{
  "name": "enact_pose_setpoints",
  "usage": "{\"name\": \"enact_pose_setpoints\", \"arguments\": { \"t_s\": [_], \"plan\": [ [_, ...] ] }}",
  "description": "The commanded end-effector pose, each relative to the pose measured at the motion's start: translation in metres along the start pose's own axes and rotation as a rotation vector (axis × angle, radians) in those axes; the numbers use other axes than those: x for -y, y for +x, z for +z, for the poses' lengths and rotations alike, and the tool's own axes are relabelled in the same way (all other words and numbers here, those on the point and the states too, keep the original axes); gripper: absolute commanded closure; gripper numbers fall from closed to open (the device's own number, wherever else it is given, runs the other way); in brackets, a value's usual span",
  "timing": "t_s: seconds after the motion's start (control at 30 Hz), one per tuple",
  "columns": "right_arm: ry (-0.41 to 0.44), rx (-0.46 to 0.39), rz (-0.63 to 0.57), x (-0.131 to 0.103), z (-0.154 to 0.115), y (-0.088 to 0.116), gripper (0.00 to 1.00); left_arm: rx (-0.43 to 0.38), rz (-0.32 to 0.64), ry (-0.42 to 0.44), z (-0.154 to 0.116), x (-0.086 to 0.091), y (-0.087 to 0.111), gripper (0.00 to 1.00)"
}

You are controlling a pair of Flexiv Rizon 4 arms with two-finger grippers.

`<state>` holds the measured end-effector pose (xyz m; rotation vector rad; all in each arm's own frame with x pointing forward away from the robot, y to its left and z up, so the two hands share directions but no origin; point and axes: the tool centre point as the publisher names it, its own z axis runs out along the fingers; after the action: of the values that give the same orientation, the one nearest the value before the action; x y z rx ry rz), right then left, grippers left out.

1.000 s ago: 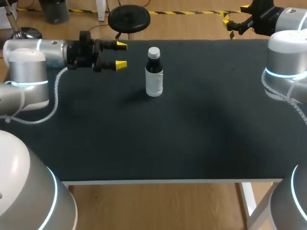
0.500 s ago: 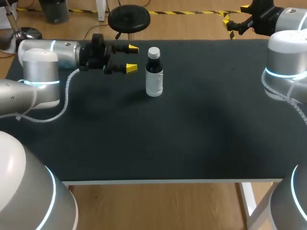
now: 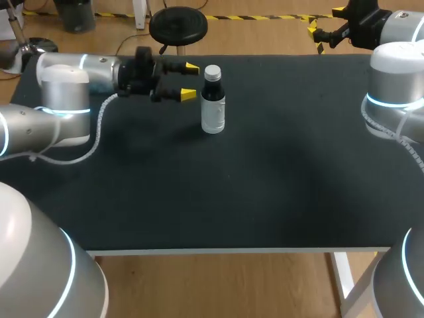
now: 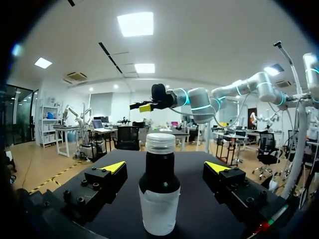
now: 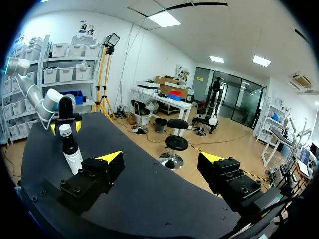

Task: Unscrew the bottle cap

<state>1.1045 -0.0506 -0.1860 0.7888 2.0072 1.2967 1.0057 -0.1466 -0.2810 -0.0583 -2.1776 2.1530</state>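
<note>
**1. CHANGE**
- L arm (image 3: 63, 86) has advanced along the counter's (image 3: 265, 172) far side toward the bottle (image 3: 212, 109).
- L pincer (image 3: 189, 81) was well apart from the bottle 1 s ago. Its tips now sit just beside it, with no contact.
- The bottle has not shifted. R arm (image 3: 394, 73) has not moved.

**2. STATE**
- L pincer: fingers spread wide, nothing held. In the wrist view the bottle stands centred ahead of the gap, one tip to each side, neither touching.
- R pincer (image 5: 162, 159): fingers spread wide, nothing held. It is parked at the counter's far R corner, well apart from the bottle.
- Bottle: upright on the counter, in the far part, left of middle. It has dark contents and a white label on the lower body.
- Cap (image 3: 212, 71): pale, on the neck, appears fully seated.

**3. MEANING FOR TASK**
- The approach phase is nearly complete. No unscrewing has begun.
- Alignment looks good. The gap is wider than the bottle body, so the L pincer can prob. enclose it w/o nudging.
- Probable roles: the L pincer clamps the body as an anchor and the R pincer turns the cap. The views do not confirm this.

**4. RISK**
- The bottle is tall on a narrow base. A tip strike during the final advance could topple it.
- A clamp on the label zone prob. gives the steadiest hold.
</note>
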Motion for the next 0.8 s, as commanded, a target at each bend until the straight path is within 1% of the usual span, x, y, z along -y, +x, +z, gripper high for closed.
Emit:
{"name": "enact_pose_setpoints", "arguments": {
  "t_s": [0.03, 0.8],
  "plan": [
    [0.001, 0.000, 0.000, 0.000, 0.000, 0.000, 0.00, -0.022, 0.005, 0.008, 0.005, -0.003, -0.005, 0.00],
    [0.001, 0.000, 0.000, 0.000, 0.000, 0.000, 0.00, -0.065, 0.003, -0.001, 0.029, -0.002, -0.006, 0.00]
  ]
}}
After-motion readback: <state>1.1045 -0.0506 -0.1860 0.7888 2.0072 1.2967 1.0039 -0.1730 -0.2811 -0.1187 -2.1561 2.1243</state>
